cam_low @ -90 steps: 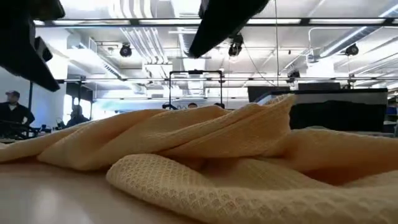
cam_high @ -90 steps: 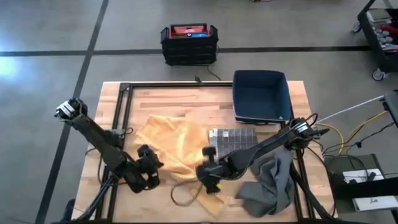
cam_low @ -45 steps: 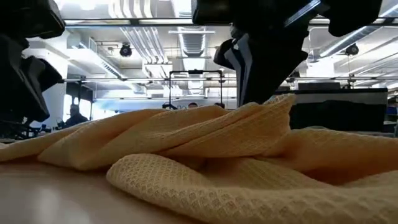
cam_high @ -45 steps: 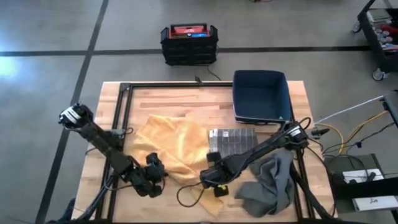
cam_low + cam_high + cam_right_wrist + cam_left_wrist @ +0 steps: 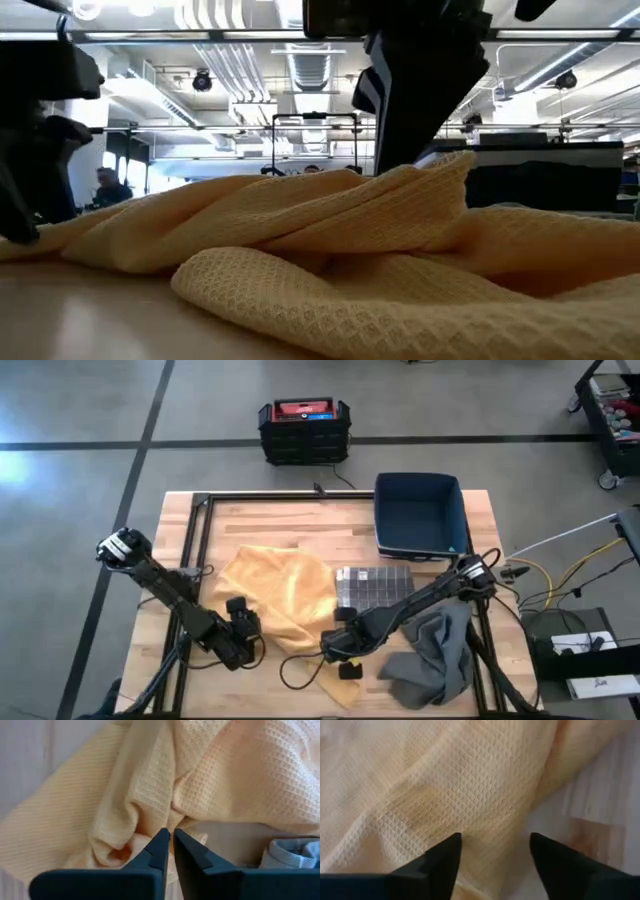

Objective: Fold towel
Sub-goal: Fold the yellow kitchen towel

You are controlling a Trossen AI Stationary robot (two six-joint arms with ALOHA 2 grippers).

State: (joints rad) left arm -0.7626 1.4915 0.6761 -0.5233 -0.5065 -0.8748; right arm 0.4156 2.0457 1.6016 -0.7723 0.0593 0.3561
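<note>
The yellow towel [image 5: 275, 595] is seen lying crumpled on the wooden tabletop [image 5: 260, 525], spread from the middle toward the near edge, its waffle weave heaped in soft folds across the low view [image 5: 330, 260]. The left claw [image 5: 243, 640] is held low near the near-left corner, right at the towel's left border; in the left wrist view its two dark fingers [image 5: 440, 862] are spread wide, with the weave [image 5: 445, 790] lying between and beyond them and bare wood at one side. The right claw [image 5: 340, 650] is positioned over the towel's near-right part, by the near edge; in the right wrist view its fingertips [image 5: 161, 845] are pressed almost together just above a bunched fold [image 5: 140, 815], and whether any cloth is pinched cannot be told. A grey cloth [image 5: 435, 655] is found crumpled at the near-right corner, beside the right arm. A dark blue bin [image 5: 420, 515] is set at the far-right corner, and a grey blocky pack [image 5: 372, 585] is placed just in front of it, touching the towel's right side. A black crate [image 5: 303, 430] is left on the floor beyond the far edge.
</note>
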